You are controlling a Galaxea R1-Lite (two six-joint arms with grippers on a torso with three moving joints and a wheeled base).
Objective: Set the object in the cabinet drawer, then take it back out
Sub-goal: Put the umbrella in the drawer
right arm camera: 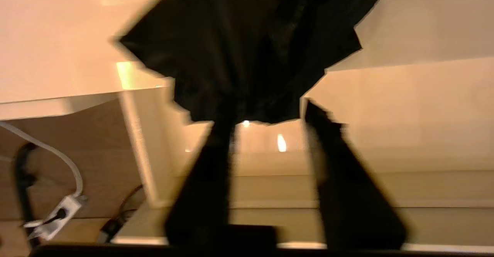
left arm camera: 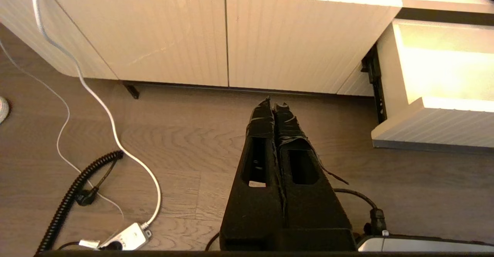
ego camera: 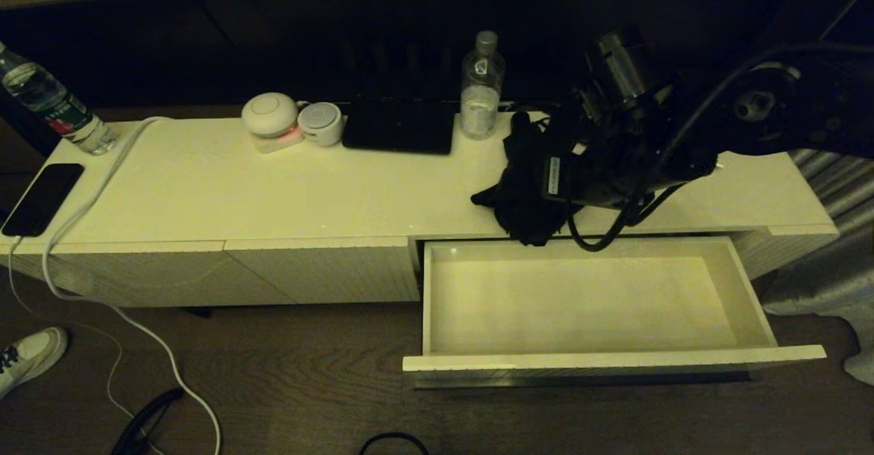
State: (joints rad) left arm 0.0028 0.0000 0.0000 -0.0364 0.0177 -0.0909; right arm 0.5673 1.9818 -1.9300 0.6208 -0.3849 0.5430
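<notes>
The black umbrella (ego camera: 522, 182) lies bunched on the cabinet top at its front edge, its fabric hanging a little over the open cabinet drawer (ego camera: 614, 359). The drawer is pulled far out and its pale interior holds nothing. My right arm (ego camera: 683, 141) reaches over the cabinet top from the right. In the right wrist view my right gripper (right arm camera: 266, 122) is open, its fingertips (right arm camera: 320, 118) at the lower edge of the umbrella fabric (right arm camera: 247, 48), above the drawer. My left gripper (left arm camera: 274, 102) is shut and holds nothing, high over the floor in front of the cabinet.
On the cabinet top stand a clear water bottle (ego camera: 482, 86), a flat black tablet (ego camera: 399, 126), two round white devices (ego camera: 271, 117), another bottle (ego camera: 54, 103) and a phone (ego camera: 42, 199) on a white cable (ego camera: 89, 195). Cables and a plug block (left arm camera: 127, 237) lie on the floor.
</notes>
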